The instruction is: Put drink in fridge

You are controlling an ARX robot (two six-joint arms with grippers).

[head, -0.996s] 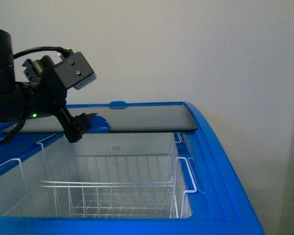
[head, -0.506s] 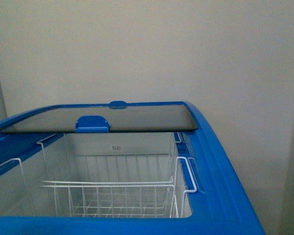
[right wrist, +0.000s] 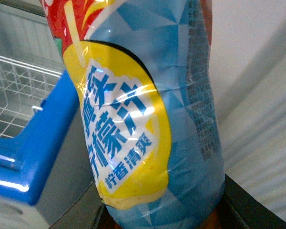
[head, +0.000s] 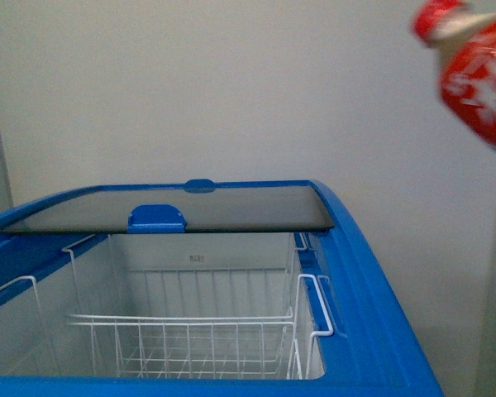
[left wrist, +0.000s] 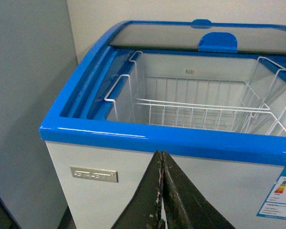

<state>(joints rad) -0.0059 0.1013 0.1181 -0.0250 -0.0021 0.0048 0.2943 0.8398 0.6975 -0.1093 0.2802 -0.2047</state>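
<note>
The fridge (head: 372, 281) is a white chest with a blue rim, and its glass lid (head: 231, 207) is slid back to leave the near half open. A white wire basket (head: 190, 331) hangs inside. The drink (head: 479, 74) shows blurred at the front view's top right corner, red cap (head: 436, 18) upward, above and right of the fridge. In the right wrist view the drink (right wrist: 143, 119) fills the frame, with my right gripper (right wrist: 162, 217) shut on its lower body. My left gripper (left wrist: 161, 155) is shut and empty, in front of the fridge's front rim (left wrist: 157, 140).
A pale wall stands behind the fridge. A grey panel (left wrist: 24, 95) runs close along its left side. The lid carries a blue handle (head: 156, 218). A nameplate (left wrist: 94, 174) and an energy sticker (left wrist: 279, 198) sit on the fridge's front wall.
The left arm, over the fridge's left rim a second ago, has left the front view. The drink has come into that view at the top right.
</note>
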